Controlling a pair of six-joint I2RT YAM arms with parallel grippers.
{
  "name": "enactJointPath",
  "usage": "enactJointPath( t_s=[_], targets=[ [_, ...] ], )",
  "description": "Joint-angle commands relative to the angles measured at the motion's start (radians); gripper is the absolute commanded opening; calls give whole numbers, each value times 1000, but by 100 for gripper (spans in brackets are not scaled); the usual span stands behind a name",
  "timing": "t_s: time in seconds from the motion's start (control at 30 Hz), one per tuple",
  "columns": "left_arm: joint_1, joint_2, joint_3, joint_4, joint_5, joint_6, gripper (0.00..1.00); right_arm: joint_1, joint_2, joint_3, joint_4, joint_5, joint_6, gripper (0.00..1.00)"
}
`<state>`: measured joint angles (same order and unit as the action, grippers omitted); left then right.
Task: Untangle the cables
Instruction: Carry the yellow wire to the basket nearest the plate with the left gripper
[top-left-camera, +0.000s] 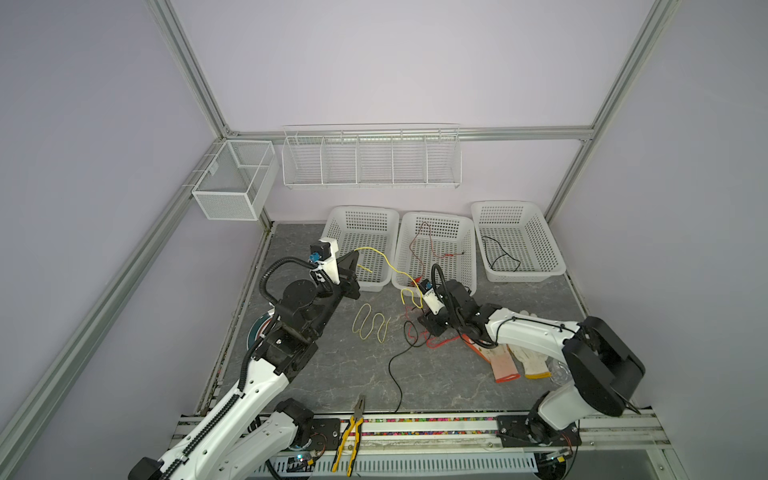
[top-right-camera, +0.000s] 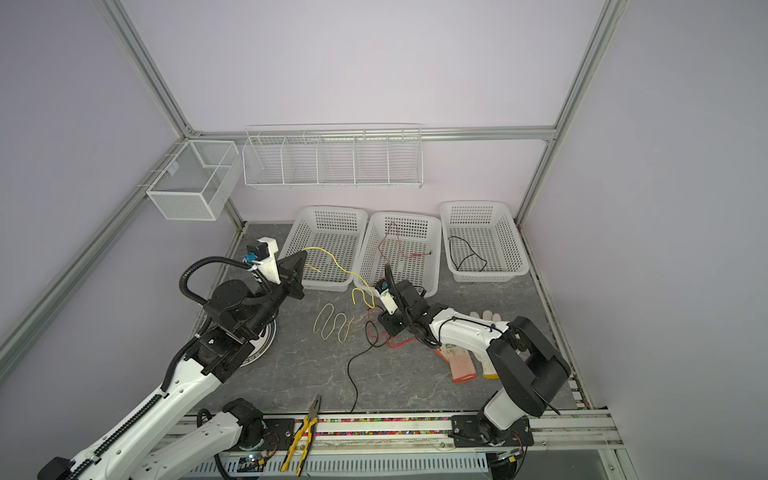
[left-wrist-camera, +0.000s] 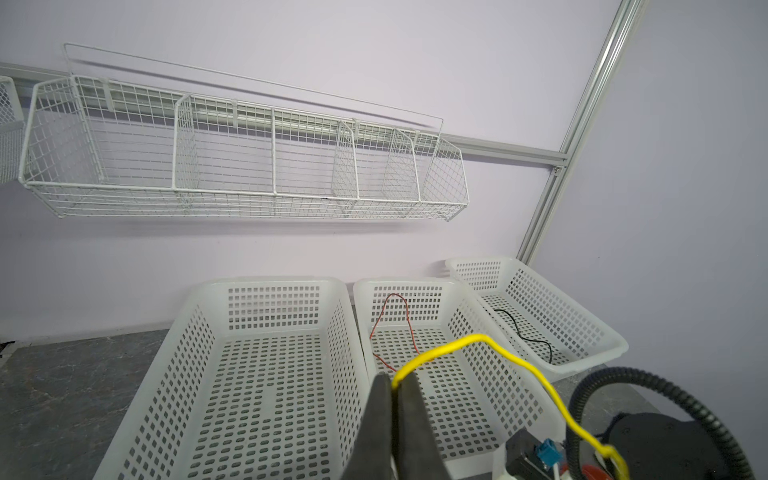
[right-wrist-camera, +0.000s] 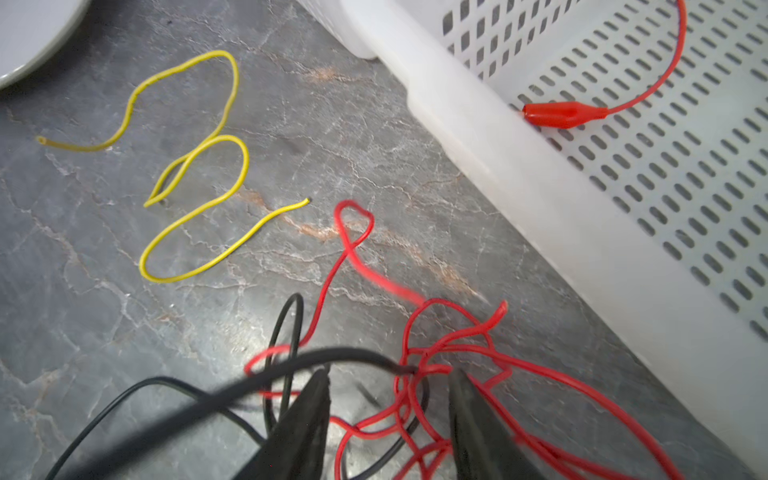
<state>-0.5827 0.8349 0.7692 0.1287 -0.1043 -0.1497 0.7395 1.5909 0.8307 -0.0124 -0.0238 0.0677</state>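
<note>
One pair of pliers (top-left-camera: 352, 430) lies nearest, on the front rail, and plays no part. Just beyond it a black cable (top-left-camera: 390, 370) runs up the counter (top-left-camera: 332, 374) into a knot with a red cable (right-wrist-camera: 436, 369); how many red strands are in that knot I cannot tell. Two gloves (top-left-camera: 505, 363) lie beside it, partly under the right arm. The right gripper (right-wrist-camera: 390, 374) is low over the knot, its fingers spread with red loops between them, pinching nothing yet. A loose yellow cable (right-wrist-camera: 247, 162) lies apart on the counter, already free.

Farther back, the left gripper (left-wrist-camera: 395, 384) is raised by the left basket (top-left-camera: 361, 209), fingers pressed together on a second yellow cable (left-wrist-camera: 478, 338) that sags back toward the right wrist. Whether its far end is caught in the knot is hidden.

My reading: the yellow one is being drawn clear while the right arm readies to pin the knot. Next, the right fingers need to close on one strand only, then the arms pull gently apart.

Three baskets stand in a row: the left has no cable lying in it, the middle basket (top-left-camera: 436, 215) holds one red clip lead (left-wrist-camera: 392, 295), and the right basket (top-left-camera: 505, 203) holds one black lead (left-wrist-camera: 536, 341).
</note>
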Motion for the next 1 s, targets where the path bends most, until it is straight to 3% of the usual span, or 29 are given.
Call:
enactJointPath(
  t_s=[0.0,0.17,0.33,0.43,0.67,0.97],
  targets=[
    [-2,-19,30,-5,-16,-9,0,-7,22,10,37,12,20,48],
    [-2,2,36,8,-92,15,0,-17,35,0,32,45,34,41],
    [6,103,60,22,-341,55,0,-13,13,-5,38,19,22,42],
    [49,191,111,-2,-426,23,0,-7,-4,-5,37,3,11,44],
    [196,427,236,-24,-423,-89,0,5,-58,-15,29,-36,2,49],
    [221,708,369,-42,-444,-77,0,40,-155,-19,14,-50,-6,54]
  ],
)
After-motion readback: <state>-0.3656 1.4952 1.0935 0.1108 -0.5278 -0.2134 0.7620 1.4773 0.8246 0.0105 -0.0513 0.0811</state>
